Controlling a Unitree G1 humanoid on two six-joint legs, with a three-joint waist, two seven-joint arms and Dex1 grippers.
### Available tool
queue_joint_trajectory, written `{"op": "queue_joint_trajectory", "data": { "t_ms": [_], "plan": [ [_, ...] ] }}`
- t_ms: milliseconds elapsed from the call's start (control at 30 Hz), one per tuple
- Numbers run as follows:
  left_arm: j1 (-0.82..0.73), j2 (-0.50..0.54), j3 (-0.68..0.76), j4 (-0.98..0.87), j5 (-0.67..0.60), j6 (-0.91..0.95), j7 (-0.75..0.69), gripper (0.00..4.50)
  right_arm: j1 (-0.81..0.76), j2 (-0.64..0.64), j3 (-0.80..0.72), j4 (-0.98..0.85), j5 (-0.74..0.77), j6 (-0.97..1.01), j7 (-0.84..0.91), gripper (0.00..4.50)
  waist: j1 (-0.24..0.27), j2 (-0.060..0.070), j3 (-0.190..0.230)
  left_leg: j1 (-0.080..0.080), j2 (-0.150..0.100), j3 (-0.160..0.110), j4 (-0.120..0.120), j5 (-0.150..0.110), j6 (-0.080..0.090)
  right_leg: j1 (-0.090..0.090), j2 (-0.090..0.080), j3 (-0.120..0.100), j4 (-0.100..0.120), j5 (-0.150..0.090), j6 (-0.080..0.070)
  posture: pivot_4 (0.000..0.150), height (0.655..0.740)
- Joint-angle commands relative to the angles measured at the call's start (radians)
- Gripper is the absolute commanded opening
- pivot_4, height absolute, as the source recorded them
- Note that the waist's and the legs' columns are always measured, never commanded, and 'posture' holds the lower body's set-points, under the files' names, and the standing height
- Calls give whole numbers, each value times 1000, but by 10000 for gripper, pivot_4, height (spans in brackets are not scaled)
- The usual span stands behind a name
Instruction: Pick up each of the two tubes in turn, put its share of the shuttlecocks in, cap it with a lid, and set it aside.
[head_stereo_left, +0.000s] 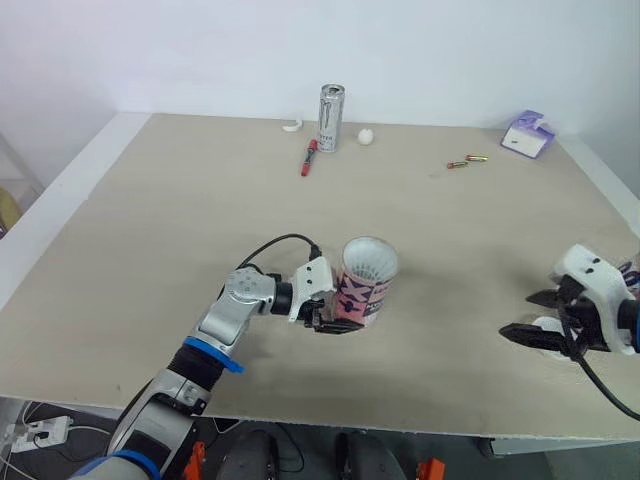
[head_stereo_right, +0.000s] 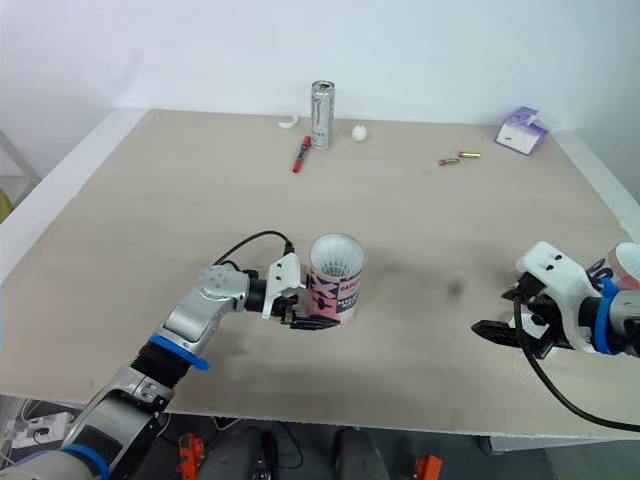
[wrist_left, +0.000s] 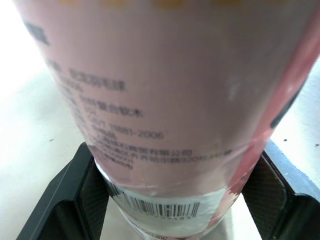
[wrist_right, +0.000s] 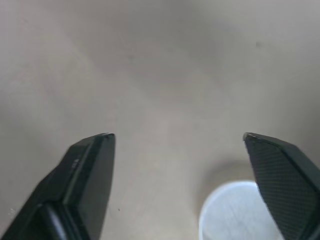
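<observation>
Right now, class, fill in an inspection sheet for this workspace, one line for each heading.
Surface: beige table, flat.
Job's things: pink tube upright with shuttlecocks inside; lid lying flat.
Clutter: can, red marker, two batteries, purple packet along the far edge.
Grippers: left gripper shut on the tube; right gripper open near the lid.
Cables: black cable at the left wrist.
Surroundings: white wall behind.

We count two tubes: one pink tube (head_stereo_left: 362, 290) and a second tube (head_stereo_right: 626, 262), partly hidden at the right edge. We also count one white lid (wrist_right: 235, 215). Along the far side we count one drink can (head_stereo_left: 331, 118), one red marker (head_stereo_left: 308, 157), two batteries (head_stereo_left: 457, 164) (head_stereo_left: 477, 158), one small white ball (head_stereo_left: 366, 136), one tissue pack (head_stereo_left: 527, 134) and one curved white scrap (head_stereo_left: 291, 126).
</observation>
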Motion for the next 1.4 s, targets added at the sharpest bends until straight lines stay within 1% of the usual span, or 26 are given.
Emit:
{"op": "queue_joint_trajectory", "data": {
  "t_ms": [33,167,367,500,967,1067,1100,1133,1233,1300,1333,1400],
  "plan": [
    [6,1,-48,1,12,18,-28,33514,21,-7,-53,0,3,17,-10,44149,0,0,0,0,0,0,0,0,0,0,0,0,0,0,0,1500,7400],
    [2,4,-54,1,13,30,-36,33514,70,-7,-55,11,-5,23,-10,44149,0,0,0,0,0,0,0,0,0,0,0,0,0,0,1,1500,7400],
    [-9,14,-71,5,14,88,-63,33514,84,-15,-20,56,-21,-4,-22,44149,0,1,0,0,-1,0,0,0,0,0,0,0,0,0,1,1500,7400],
    [-19,14,-76,26,25,98,-62,33514,72,-15,5,92,-32,-17,-33,44149,0,1,0,1,-1,0,0,0,0,1,0,0,0,-3,-2,1500,7400],
    [-10,23,-77,14,24,91,-59,33514,12,-62,126,170,-50,-19,-21,44149,-1,1,-1,3,-1,-1,0,0,1,4,0,0,0,-3,-2,1500,7400],
    [-5,23,-76,7,22,94,-56,33514,-11,-65,146,186,-55,-27,-25,36768,-2,2,-1,4,-1,-1,0,-1,1,5,0,0,0,-3,-2,1500,7400],
    [-3,23,-76,5,22,95,-55,33514,-16,-65,150,190,-58,-31,-25,31550,-2,2,-1,4,-1,-1,0,-1,1,5,0,0,0,-3,-2,1500,7400],
    [-2,23,-76,3,21,97,-55,33514,-20,-68,156,192,-61,-36,-23,27742,-2,2,-1,4,-1,-1,0,-1,1,5,0,0,0,-3,-2,1500,7400],
    [1,23,-75,-1,19,99,-53,33514,-28,-74,166,196,-66,-44,-17,11235,-2,2,-1,4,-1,-2,0,-1,1,5,0,-1,0,-3,-2,1500,7400],
    [2,23,-74,-2,19,101,-52,33514,-29,-76,169,198,-70,-51,-18,3234,-2,2,-1,4,-1,-2,0,-1,2,6,0,-1,0,-3,-2,1500,7400],
    [2,22,-74,-2,18,102,-52,33514,-27,-80,171,198,-74,-57,-17,620,-2,2,-1,4,-1,-2,0,-1,2,6,0,-1,0,-3,-2,1500,7400],
    [5,23,-74,-5,17,103,-53,33514,-21,-86,171,194,-79,-64,-15,620,-2,2,-1,5,-1,-2,0,-1,2,6,0,-1,0,-3,-2,1500,7400]
  ]
}}
